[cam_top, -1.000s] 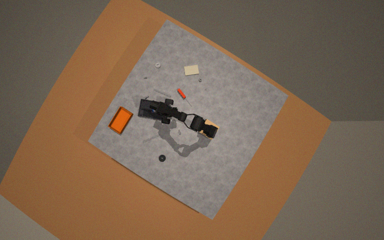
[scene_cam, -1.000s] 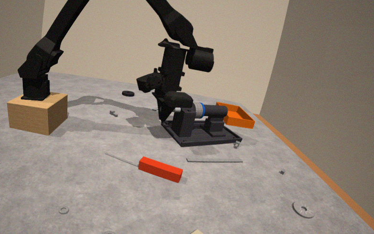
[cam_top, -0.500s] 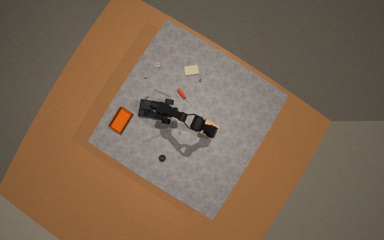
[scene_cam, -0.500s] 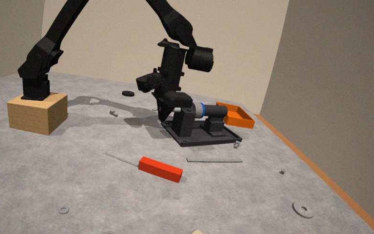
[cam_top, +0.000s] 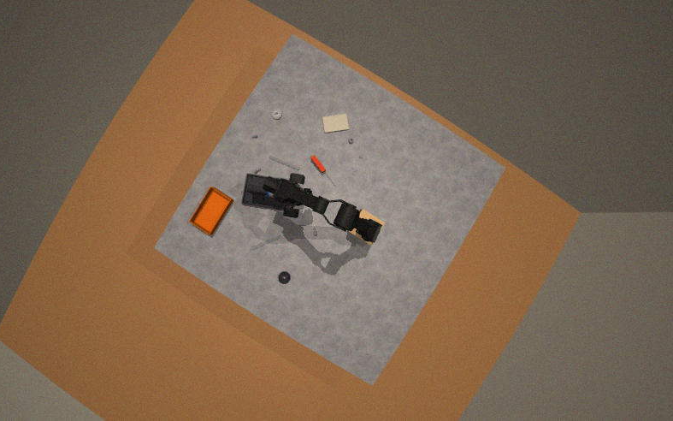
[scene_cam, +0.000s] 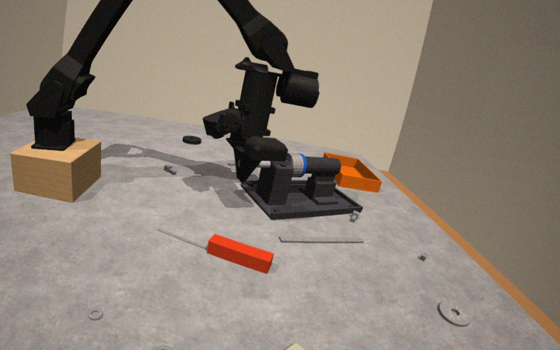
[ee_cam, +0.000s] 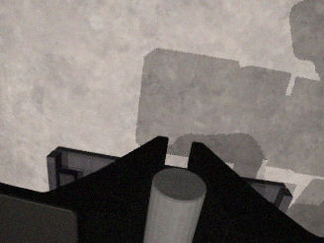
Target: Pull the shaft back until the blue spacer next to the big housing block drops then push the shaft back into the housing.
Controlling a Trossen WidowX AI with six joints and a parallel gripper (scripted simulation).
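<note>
My gripper [scene_cam: 242, 177] [ee_cam: 178, 149] is shut on the pale shaft [scene_cam: 265, 164] [ee_cam: 175, 214], whose free end sticks out beyond the near upright support [scene_cam: 275, 184]. The blue spacer [scene_cam: 304, 165] [cam_top: 268, 193] is up in line with the shaft, against the face of the big dark housing block [scene_cam: 324, 165]. Pale grey spacers [scene_cam: 295, 164] sit between it and the support. All of this stands on a dark base tray [scene_cam: 314, 213]. The shaft inside the spacers and housing is hidden. In the top view the arm covers the fingers and most of the fixture.
An orange bin [cam_top: 211, 210] [scene_cam: 358, 182] stands beyond the housing. A red-handled tool [cam_top: 317, 163] [scene_cam: 240, 253] and a thin grey strip [cam_top: 284, 163] [scene_cam: 321, 240] lie beside the fixture. A black disc [cam_top: 282, 279] [scene_cam: 191, 139] lies on the other side. The arm's wooden base block [scene_cam: 55, 171] stands to the left of the fixture in the exterior view.
</note>
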